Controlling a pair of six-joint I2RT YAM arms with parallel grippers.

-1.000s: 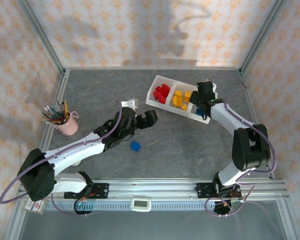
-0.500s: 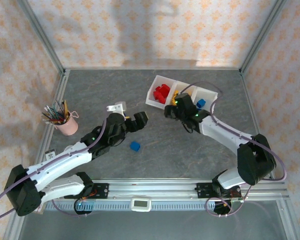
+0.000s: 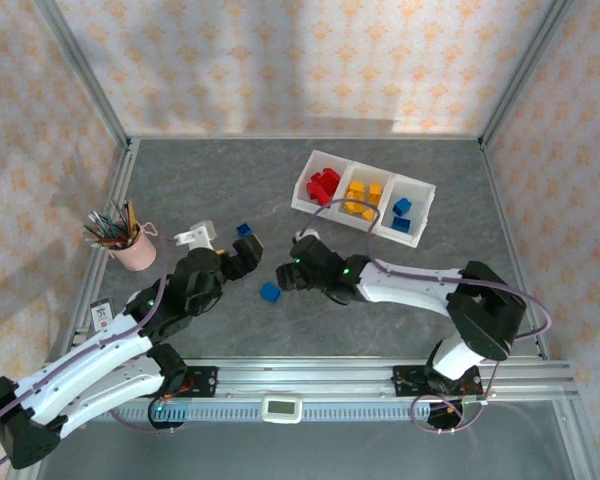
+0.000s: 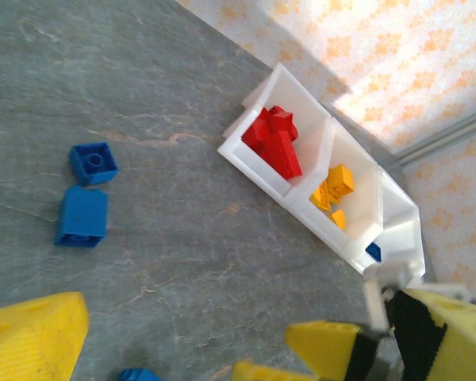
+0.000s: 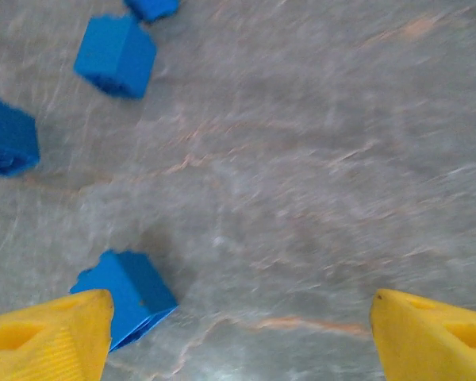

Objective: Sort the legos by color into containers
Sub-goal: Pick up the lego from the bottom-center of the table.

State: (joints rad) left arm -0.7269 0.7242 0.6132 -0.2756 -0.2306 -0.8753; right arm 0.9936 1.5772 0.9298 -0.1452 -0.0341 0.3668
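One pink cup of pens [image 3: 120,243] stands at the left edge of the worktop [image 3: 180,180]. Next I see my left pincer [image 3: 244,258], spread wide and holding nothing, with a blue lego [image 3: 243,229] just beyond its tip. A second blue lego [image 3: 270,292] lies on bare worktop between the two pincers. My right pincer [image 5: 239,305] hangs low just right of it, fingers wide apart with nothing between them. Farther right, toward the back, sits the tray [image 4: 251,169]: red legos [image 3: 324,185] in its left compartment, yellow-orange legos [image 3: 361,196] in the middle, blue legos [image 3: 402,211] in the right one
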